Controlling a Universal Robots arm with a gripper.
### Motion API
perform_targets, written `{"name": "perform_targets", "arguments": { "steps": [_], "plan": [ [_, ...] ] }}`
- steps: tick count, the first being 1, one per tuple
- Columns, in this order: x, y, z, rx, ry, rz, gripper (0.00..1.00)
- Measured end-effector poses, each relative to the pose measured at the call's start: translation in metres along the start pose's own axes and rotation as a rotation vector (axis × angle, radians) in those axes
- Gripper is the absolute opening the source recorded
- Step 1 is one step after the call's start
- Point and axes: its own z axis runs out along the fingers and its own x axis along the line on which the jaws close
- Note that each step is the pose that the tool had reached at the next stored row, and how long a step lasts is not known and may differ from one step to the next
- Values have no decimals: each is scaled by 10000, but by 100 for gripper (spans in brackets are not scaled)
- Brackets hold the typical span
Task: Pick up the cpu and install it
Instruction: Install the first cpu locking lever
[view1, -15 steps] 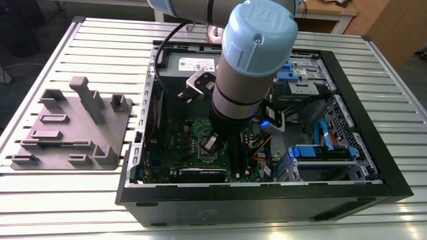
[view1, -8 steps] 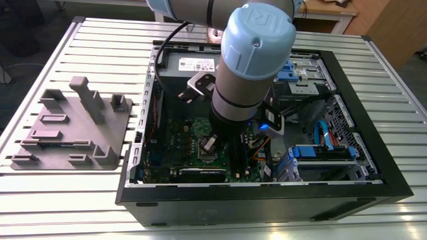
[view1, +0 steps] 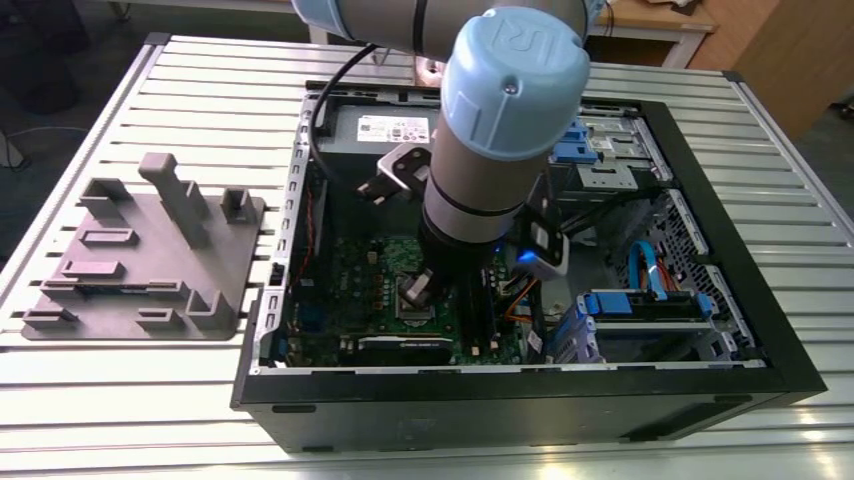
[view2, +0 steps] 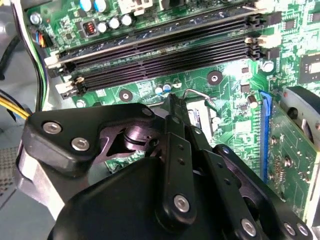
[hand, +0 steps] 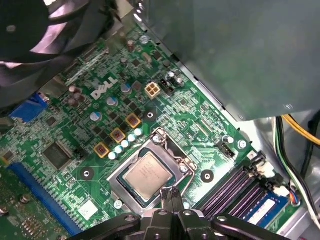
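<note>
The cpu (hand: 146, 175) lies in its socket (hand: 117, 181) — the tool (hand: 170, 196), closed narrow and empty, is beside it; any push should be gentle.

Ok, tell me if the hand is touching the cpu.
Cannot tell. In the first wrist view the hand ends beside the cpu, with no plain gap or contact.

A ribbed, silver metal desk (view1: 120, 400) spans the workspace under even light. Pale wooden furniture (view1: 781, 50) stands beyond its far corner.
</note>
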Motion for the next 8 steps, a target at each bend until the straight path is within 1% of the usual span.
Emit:
{"name": "perform_targets", "arguments": {
  "steps": [4,8],
  "plan": [
    [1,-1,10,61,-17,496,10],
    [3,-3,33,115,-14,812,10]
  ]
}}
